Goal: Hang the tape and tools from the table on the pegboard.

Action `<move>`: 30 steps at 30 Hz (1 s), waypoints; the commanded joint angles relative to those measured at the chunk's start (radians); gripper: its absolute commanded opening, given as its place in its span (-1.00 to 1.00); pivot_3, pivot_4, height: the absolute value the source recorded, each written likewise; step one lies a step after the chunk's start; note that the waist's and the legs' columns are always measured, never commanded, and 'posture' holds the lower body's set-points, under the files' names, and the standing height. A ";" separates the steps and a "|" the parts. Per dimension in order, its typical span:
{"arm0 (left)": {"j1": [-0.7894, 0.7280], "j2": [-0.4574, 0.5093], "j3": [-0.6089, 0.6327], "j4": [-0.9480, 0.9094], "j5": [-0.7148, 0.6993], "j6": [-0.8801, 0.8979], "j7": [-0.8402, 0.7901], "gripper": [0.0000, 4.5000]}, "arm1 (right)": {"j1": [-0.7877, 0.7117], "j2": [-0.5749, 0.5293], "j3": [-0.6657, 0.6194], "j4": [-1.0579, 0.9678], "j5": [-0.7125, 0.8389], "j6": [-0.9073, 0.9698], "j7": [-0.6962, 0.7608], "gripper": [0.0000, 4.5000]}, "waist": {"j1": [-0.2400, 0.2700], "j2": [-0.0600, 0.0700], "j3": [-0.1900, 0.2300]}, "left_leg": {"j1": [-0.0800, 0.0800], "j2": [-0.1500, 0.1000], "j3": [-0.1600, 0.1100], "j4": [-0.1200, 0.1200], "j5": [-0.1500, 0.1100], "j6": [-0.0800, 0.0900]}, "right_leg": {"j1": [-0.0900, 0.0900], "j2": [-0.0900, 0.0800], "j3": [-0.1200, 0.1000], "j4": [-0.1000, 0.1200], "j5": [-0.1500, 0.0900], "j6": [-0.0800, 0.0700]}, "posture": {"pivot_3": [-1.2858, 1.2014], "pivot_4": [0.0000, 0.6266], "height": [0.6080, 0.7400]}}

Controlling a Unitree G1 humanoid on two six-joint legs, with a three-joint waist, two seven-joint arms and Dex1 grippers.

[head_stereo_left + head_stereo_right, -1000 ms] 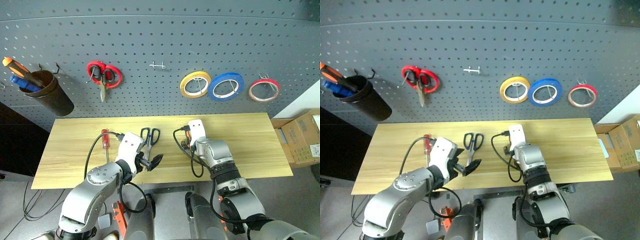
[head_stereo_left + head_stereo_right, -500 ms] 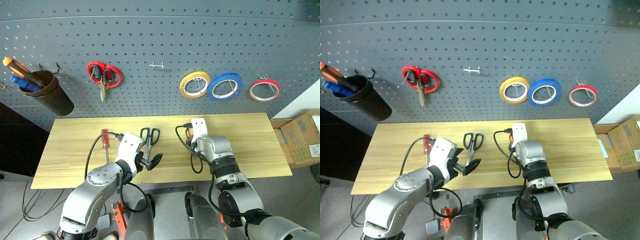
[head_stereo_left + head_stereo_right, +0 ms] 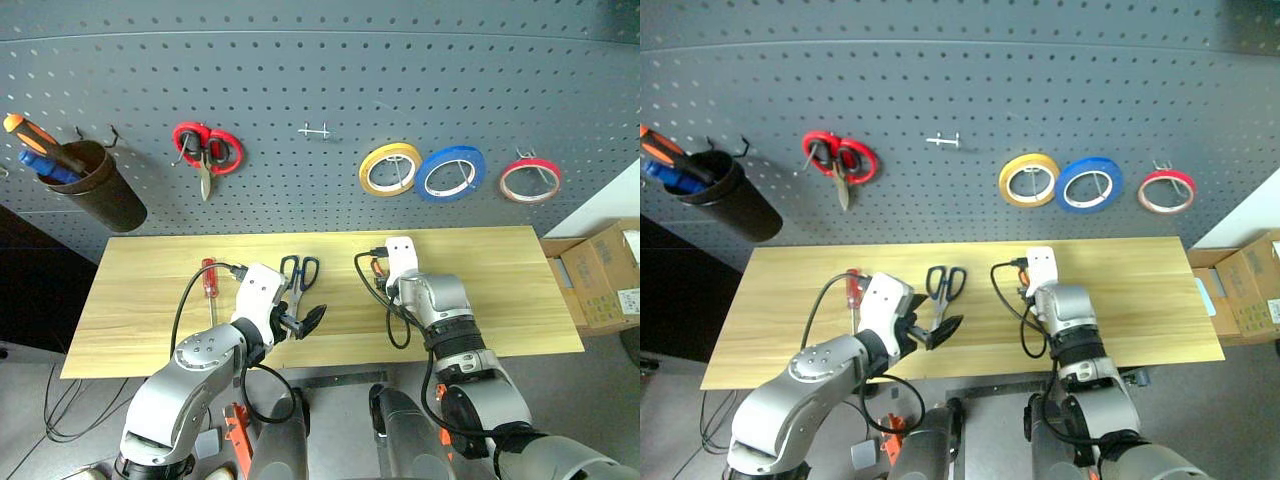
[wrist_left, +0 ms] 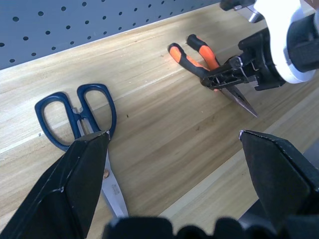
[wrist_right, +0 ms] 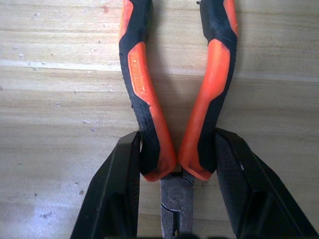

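The pliers [image 5: 172,99] are lying flat on the table [image 3: 500,290], and I am pinching their orange-and-black handles near the pivot with my right gripper [image 5: 174,164], one black finger pressing each side. I judge I am at the grasp step for this tool; next I am needing to lift it level and carry it up to a free hook on the pegboard [image 3: 320,70]. My left gripper [image 4: 174,164] is waiting with fingers spread wide over the blue-handled scissors [image 4: 79,119]. The red tape [image 3: 529,180] is hanging on the board.
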 commanded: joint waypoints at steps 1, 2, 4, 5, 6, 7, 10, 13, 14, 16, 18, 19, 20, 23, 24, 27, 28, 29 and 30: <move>-0.038 -0.012 0.026 -0.007 -0.024 -0.022 -0.010 1.00 | 0.071 -0.002 0.051 -0.144 0.031 0.019 0.074 -0.23 | 0.000 0.000 0.000 | -0.001 0.000 -0.001 0.000 0.000 0.000 | -0.001 0.000 -0.001 0.000 0.000 0.000 | 0.14 -0.11 1.00; -0.054 -0.015 0.027 -0.002 -0.025 -0.021 -0.010 1.00 | 0.092 -0.006 0.069 -0.191 0.036 0.018 0.093 -0.23 | 0.000 0.000 0.000 | -0.002 0.000 -0.001 0.000 0.000 0.000 | -0.002 0.000 -0.002 0.000 0.000 0.000 | 0.14 -0.13 1.00; -0.094 -0.034 0.037 -0.008 -0.039 -0.007 -0.006 1.00 | 0.143 -0.028 0.129 -0.313 0.041 0.010 0.141 -0.23 | 0.001 0.000 0.000 | -0.005 0.000 -0.002 0.000 0.000 0.000 | -0.003 0.000 -0.005 0.000 0.000 0.000 | 0.14 -0.17 1.00; -0.111 -0.042 0.044 -0.012 -0.047 0.002 -0.004 1.00 | 0.164 -0.042 0.158 -0.365 0.042 -0.003 0.166 -0.23 | 0.002 0.000 0.000 | -0.005 -0.001 -0.003 -0.001 0.000 0.000 | -0.003 0.000 -0.006 0.000 0.000 0.000 | 0.14 -0.19 1.00; -0.125 -0.044 0.049 -0.021 -0.053 0.009 -0.003 1.00 | 0.185 -0.048 0.173 -0.419 0.050 -0.009 0.185 -0.23 | 0.001 0.000 0.000 | -0.005 0.000 -0.003 0.000 0.000 -0.001 | -0.003 0.000 -0.007 0.000 0.000 -0.001 | 0.14 -0.19 1.00; -0.133 -0.043 0.051 -0.023 -0.056 0.011 -0.004 1.00 | 0.197 -0.050 0.179 -0.447 0.056 -0.014 0.196 -0.23 | 0.001 0.000 0.000 | -0.005 -0.001 -0.003 -0.001 0.000 -0.001 | -0.004 0.000 -0.007 0.000 0.000 -0.001 | 0.14 -0.21 1.00; -0.156 -0.035 0.069 -0.038 -0.085 0.023 -0.015 1.00 | 0.214 -0.070 0.203 -0.517 0.062 -0.073 0.234 -0.23 | 0.000 -0.001 -0.002 | -0.005 -0.001 -0.004 0.000 0.000 -0.001 | -0.004 0.000 -0.008 0.001 0.000 -0.001 | 0.14 -0.29 1.00; -0.173 -0.019 0.121 -0.059 -0.125 0.043 -0.021 1.00 | 0.189 -0.082 0.210 -0.532 0.061 -0.174 0.264 -0.23 | 0.004 -0.001 -0.003 | -0.005 -0.001 -0.005 0.000 0.002 -0.004 | -0.004 0.001 -0.010 0.001 0.000 -0.001 | 0.16 -0.39 1.00; -0.175 -0.012 0.152 -0.074 -0.147 0.060 -0.022 1.00 | 0.175 -0.074 0.205 -0.532 0.068 -0.205 0.270 -0.23 | 0.005 -0.002 -0.004 | -0.005 -0.001 -0.005 0.000 0.002 -0.005 | -0.004 0.001 -0.010 0.001 0.000 -0.002 | 0.16 -0.40 1.00; -0.182 0.000 0.200 -0.091 -0.184 0.085 -0.018 1.00 | 0.151 -0.062 0.198 -0.519 0.075 -0.257 0.281 -0.23 | 0.006 -0.002 -0.005 | -0.005 -0.001 -0.005 0.000 0.003 -0.007 | -0.004 0.001 -0.010 0.001 0.001 -0.003 | 0.18 -0.45 1.00; -0.196 0.017 0.243 -0.102 -0.209 0.105 -0.011 1.00 | 0.123 -0.047 0.197 -0.497 0.079 -0.319 0.293 -0.23 | 0.012 -0.003 -0.011 | -0.005 -0.001 -0.006 -0.001 0.004 -0.009 | -0.004 0.001 -0.011 0.001 0.002 -0.004 | 0.20 -0.48 1.00; -0.206 0.023 0.280 -0.115 -0.230 0.118 -0.005 1.00 | 0.106 -0.036 0.200 -0.491 0.081 -0.351 0.298 -0.23 | 0.017 -0.004 -0.014 | -0.005 -0.001 -0.006 -0.001 0.005 -0.010 | -0.004 0.001 -0.011 0.001 0.002 -0.004 | 0.20 -0.50 1.00; -0.217 0.028 0.322 -0.130 -0.257 0.134 0.004 1.00 | 0.086 -0.024 0.203 -0.482 0.081 -0.384 0.303 -0.23 | 0.023 -0.004 -0.018 | -0.005 -0.001 -0.006 -0.001 0.005 -0.011 | -0.004 0.001 -0.012 0.001 0.002 -0.004 | 0.21 -0.53 1.00; -0.245 0.028 0.422 -0.162 -0.344 0.170 0.027 1.00 | 0.042 0.004 0.196 -0.450 0.090 -0.455 0.318 -0.23 | 0.037 -0.007 -0.031 | -0.005 -0.001 -0.007 -0.001 0.007 -0.013 | -0.004 0.001 -0.013 0.001 0.003 -0.006 | 0.24 -0.61 1.00; -0.253 0.027 0.452 -0.173 -0.380 0.180 0.035 1.00 | 0.031 0.010 0.191 -0.441 0.093 -0.474 0.321 -0.23 | 0.043 -0.009 -0.035 | -0.005 -0.001 -0.008 -0.002 0.007 -0.014 | -0.003 0.001 -0.013 0.001 0.004 -0.008 | 0.24 -0.62 1.00; -0.288 0.022 0.547 -0.194 -0.512 0.223 0.090 1.00 | -0.004 0.019 0.182 -0.417 0.103 -0.540 0.339 -0.23 | 0.058 -0.014 -0.051 | -0.005 -0.001 -0.008 -0.001 0.008 -0.017 | -0.002 0.001 -0.014 0.001 0.006 -0.010 | 0.26 -0.68 1.00; -0.299 0.024 0.569 -0.197 -0.554 0.235 0.114 1.00 | -0.012 0.024 0.178 -0.414 0.111 -0.552 0.343 -0.23 | 0.064 -0.014 -0.055 | -0.005 -0.001 -0.009 -0.001 0.008 -0.017 | -0.002 0.001 -0.014 0.001 0.006 -0.010 | 0.27 -0.68 1.00; -0.308 0.025 0.588 -0.199 -0.597 0.241 0.143 1.00 | -0.020 0.026 0.178 -0.411 0.118 -0.566 0.351 -0.23 | 0.074 -0.015 -0.060 | -0.004 -0.001 -0.009 -0.001 0.009 -0.018 | -0.001 0.001 -0.015 0.000 0.007 -0.011 | 0.27 -0.70 1.00; -0.315 0.025 0.602 -0.199 -0.637 0.246 0.173 1.00 | -0.026 0.028 0.179 -0.409 0.121 -0.580 0.358 -0.23 | 0.081 -0.016 -0.064 | -0.003 -0.001 -0.010 -0.001 0.009 -0.018 | 0.000 0.001 -0.015 0.000 0.007 -0.011 | 0.28 -0.71 1.00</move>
